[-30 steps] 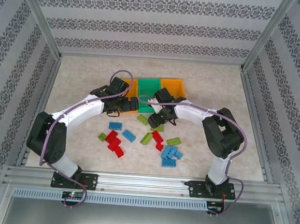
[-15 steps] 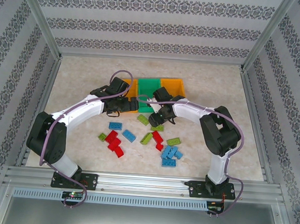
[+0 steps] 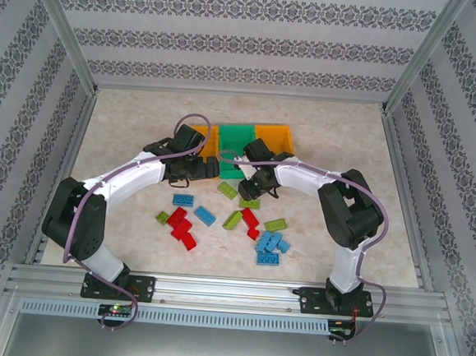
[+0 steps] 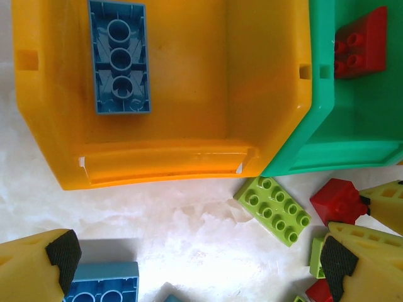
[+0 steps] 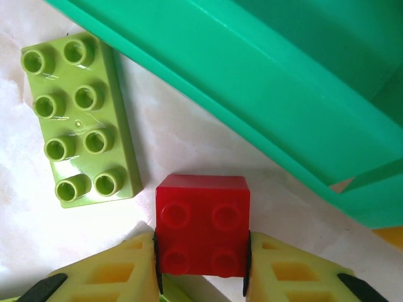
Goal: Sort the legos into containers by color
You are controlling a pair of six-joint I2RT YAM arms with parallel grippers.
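Right wrist: right hand [image 5: 201, 258] grips one red brick [image 5: 203, 217], one green brick [image 5: 79, 119] ahead-left; left hand [image 4: 198, 261] released, one blue brick [image 4: 119, 56] in orange bin [image 4: 189, 157] ahead

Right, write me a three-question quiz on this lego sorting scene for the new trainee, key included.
1. True or false: the right gripper is shut on a small red brick lying on the table beside the green bin.
2. In the left wrist view, what colour is the upside-down brick inside the orange bin? A red, B blue, C light green.
3. Fill in: the studs-up brick seen inside the green bin is ___.
Key: 1 true; 2 B; 3 red.
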